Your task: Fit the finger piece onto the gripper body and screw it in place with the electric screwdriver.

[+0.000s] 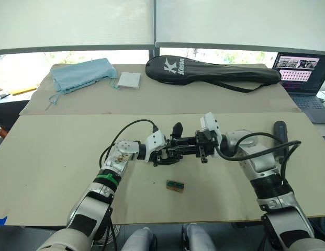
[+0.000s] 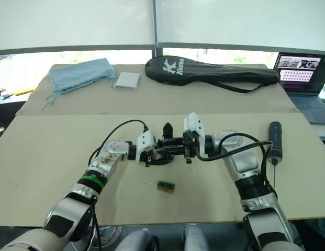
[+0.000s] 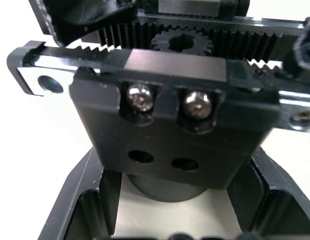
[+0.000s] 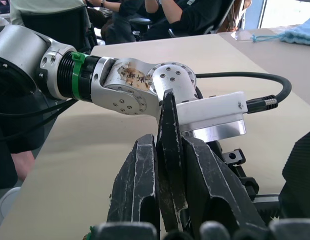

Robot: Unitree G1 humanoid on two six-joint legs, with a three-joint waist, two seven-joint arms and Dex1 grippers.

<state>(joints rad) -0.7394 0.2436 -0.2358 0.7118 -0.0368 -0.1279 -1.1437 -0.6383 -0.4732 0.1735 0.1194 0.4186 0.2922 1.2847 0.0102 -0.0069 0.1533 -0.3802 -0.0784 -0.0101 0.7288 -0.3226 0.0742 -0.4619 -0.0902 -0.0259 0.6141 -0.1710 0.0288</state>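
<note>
The black gripper body (image 1: 175, 149) hangs just above the middle of the table, one pointed finger sticking up from it. My left gripper (image 1: 161, 155) is shut on its round motor end; the left wrist view shows the body (image 3: 169, 135) close up, with its toothed rack and two screw heads. From the right, my right gripper (image 1: 203, 149) meets the body, shut on the black tapered finger piece (image 4: 169, 145), which stands upright between its two fingers (image 4: 140, 190). The electric screwdriver (image 2: 276, 138) lies on the table to the right of my right arm, untouched.
A small green-topped block (image 1: 175, 185) lies on the table in front of the grippers. At the back are a black racket bag (image 1: 212, 70), a blue cloth bag (image 1: 81, 73) and a white pad (image 1: 129, 79). A laptop (image 1: 303, 73) stands at the far right.
</note>
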